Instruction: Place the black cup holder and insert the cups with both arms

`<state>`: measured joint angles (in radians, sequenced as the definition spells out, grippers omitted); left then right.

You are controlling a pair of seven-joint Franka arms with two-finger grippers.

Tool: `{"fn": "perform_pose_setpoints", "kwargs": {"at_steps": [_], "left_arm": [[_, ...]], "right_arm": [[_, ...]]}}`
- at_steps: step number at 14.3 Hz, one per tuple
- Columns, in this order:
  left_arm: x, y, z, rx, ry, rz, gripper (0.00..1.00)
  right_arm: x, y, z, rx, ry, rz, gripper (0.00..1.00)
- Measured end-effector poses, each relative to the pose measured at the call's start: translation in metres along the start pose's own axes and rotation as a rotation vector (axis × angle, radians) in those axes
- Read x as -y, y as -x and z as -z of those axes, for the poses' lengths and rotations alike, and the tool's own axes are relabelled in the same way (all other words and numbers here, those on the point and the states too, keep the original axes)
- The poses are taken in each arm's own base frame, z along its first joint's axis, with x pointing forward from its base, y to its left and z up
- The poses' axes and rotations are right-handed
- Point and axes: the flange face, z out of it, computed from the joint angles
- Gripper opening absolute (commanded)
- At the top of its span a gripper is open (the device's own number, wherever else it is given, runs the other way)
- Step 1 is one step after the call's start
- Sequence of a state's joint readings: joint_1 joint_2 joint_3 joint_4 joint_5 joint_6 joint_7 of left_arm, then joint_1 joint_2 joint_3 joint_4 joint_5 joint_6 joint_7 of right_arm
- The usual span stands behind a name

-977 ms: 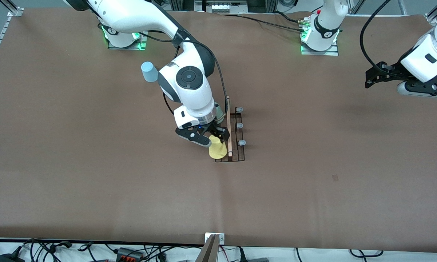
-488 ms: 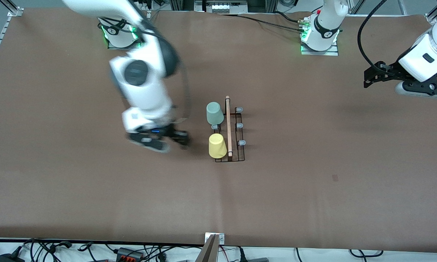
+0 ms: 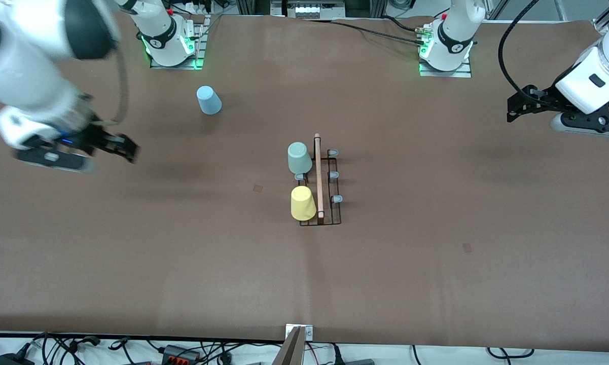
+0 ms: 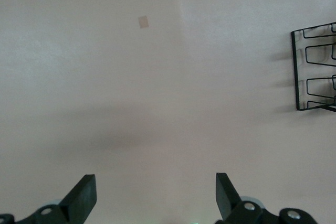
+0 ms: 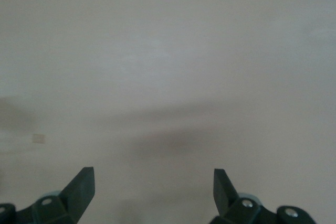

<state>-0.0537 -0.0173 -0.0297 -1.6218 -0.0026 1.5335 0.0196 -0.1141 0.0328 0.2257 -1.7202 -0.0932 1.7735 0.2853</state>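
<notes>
The black cup holder [image 3: 329,185] stands at the middle of the table, its wooden rod [image 3: 318,175] along the top. The mint green cup [image 3: 299,157] and the yellow cup [image 3: 302,203] sit upside down on pegs on the side toward the right arm; the yellow one is nearer the front camera. The light blue cup [image 3: 209,100] stands upside down on the table near the right arm's base. My right gripper [image 3: 125,147] is open and empty over bare table at its own end [image 5: 154,192]. My left gripper [image 3: 513,109] is open, empty and waits at its end [image 4: 156,198]; its wrist view shows a corner of the holder [image 4: 315,66].
The arm bases [image 3: 170,48] [image 3: 446,50] stand at the table's far edge. Small dark marks lie on the brown table cover [image 3: 258,188] [image 3: 467,247]. Cables and plugs lie below the table's near edge [image 3: 182,350].
My right gripper has let go of the yellow cup, which stays on its peg, and has swung away toward its own end of the table. The left arm has barely moved.
</notes>
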Motion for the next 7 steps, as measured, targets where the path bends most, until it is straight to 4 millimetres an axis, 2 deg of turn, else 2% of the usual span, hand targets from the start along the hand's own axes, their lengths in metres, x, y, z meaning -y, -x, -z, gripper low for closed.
{"fn": "perform_pose_setpoints", "kwargs": {"at_steps": [2, 4, 5, 7], "left_arm": [[0.0, 0.0, 0.0, 0.0, 0.0, 0.0, 1.0], [0.0, 0.0, 0.0, 0.0, 0.0, -0.001, 1.0], [0.0, 0.0, 0.0, 0.0, 0.0, -0.001, 1.0], [0.0, 0.0, 0.0, 0.0, 0.0, -0.001, 1.0]], "right_arm": [[-0.074, -0.003, 0.031, 0.02, -0.003, -0.065, 1.0], [-0.129, -0.003, 0.058, 0.025, -0.01, -0.132, 1.0], [-0.145, 0.001, 0.065, 0.051, -0.028, -0.155, 1.0], [-0.153, 0.008, 0.069, 0.114, -0.106, -0.18, 1.0]]}}
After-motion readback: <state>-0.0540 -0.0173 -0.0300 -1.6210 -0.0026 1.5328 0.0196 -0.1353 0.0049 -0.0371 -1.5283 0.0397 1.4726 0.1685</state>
